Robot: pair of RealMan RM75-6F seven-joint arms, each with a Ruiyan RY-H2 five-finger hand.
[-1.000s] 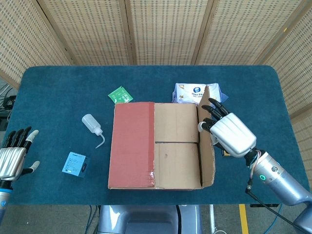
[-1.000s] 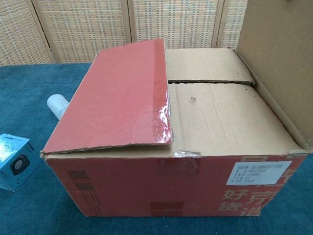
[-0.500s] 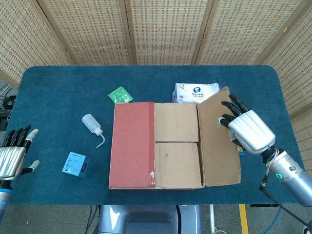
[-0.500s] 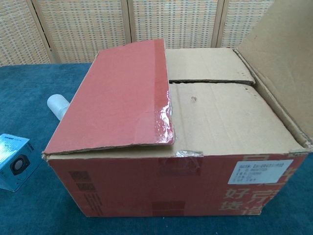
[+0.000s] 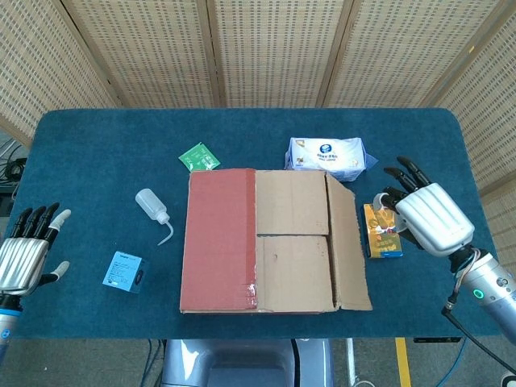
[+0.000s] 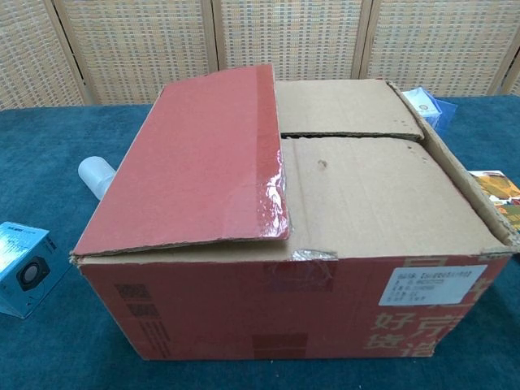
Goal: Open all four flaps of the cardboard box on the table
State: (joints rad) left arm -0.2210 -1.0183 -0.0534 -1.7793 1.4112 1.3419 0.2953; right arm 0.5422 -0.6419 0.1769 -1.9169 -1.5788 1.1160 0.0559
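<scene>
Three flaps of the box (image 5: pixel 274 242), mid-frame on the desk (image 5: pixel 97 145), lie closed. My right robot hand (image 5: pixel 427 218), fingers spread and empty, hovers right of it; my left robot hand (image 5: pixel 22 256) waits open, lower left. I should hook the red flap (image 5: pixel 219 240) along its inner edge.

Head cam looks steeply down on the whole table (image 5: pixel 97 145); chest cam low, close, facing forward. Both share the box (image 5: pixel 266 240).

cardboard box (image 5: pixel 266 240) mid-worktop: right flap (image 5: pixel 348 242) folded out, red flap (image 5: pixel 219 239) closed | right hand (image 5: pixel 427 216) empty, fingers spread, beside orange packet (image 5: pixel 380 231) | left hand (image 5: pixel 22 256) empty, far left
</scene>
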